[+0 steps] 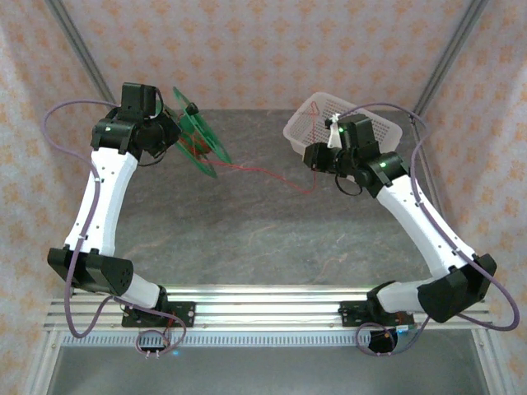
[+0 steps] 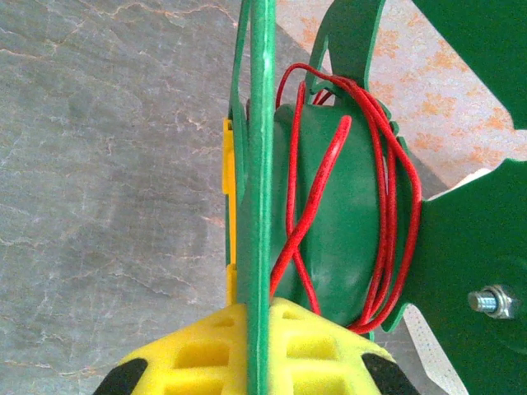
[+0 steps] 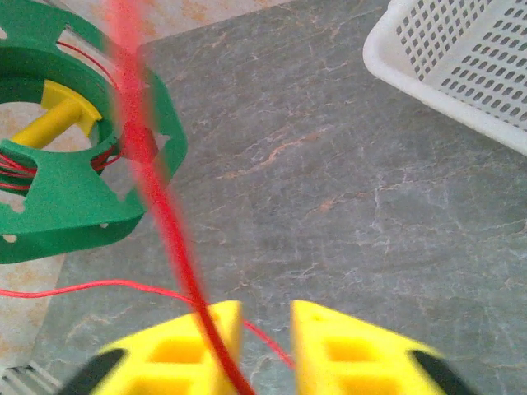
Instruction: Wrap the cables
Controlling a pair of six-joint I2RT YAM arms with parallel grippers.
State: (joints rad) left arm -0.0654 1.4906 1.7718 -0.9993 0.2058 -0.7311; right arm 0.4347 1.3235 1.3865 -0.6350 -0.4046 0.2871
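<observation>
A green spool [image 1: 198,141] is held up off the table at the back left, my left gripper [image 1: 174,132] shut on its flange. In the left wrist view the yellow fingers [image 2: 198,350] pinch the thin green flange [image 2: 262,164], and several turns of the red cables [image 2: 387,206] lie loosely round the hub. From the spool [image 3: 74,197] a red cable [image 1: 272,174] runs right across the table toward my right gripper [image 1: 313,156]. In the right wrist view the cable [image 3: 156,189] crosses blurred over the left finger [image 3: 189,346]. The right gripper [image 3: 266,329] shows a narrow gap, with nothing gripped in it.
A white perforated basket [image 1: 387,130] stands at the back right, just behind the right wrist, and its corner [image 3: 428,78] is near in the right wrist view. Grey marble tabletop [image 1: 263,239] lies between the arms. Patterned walls enclose the back and sides.
</observation>
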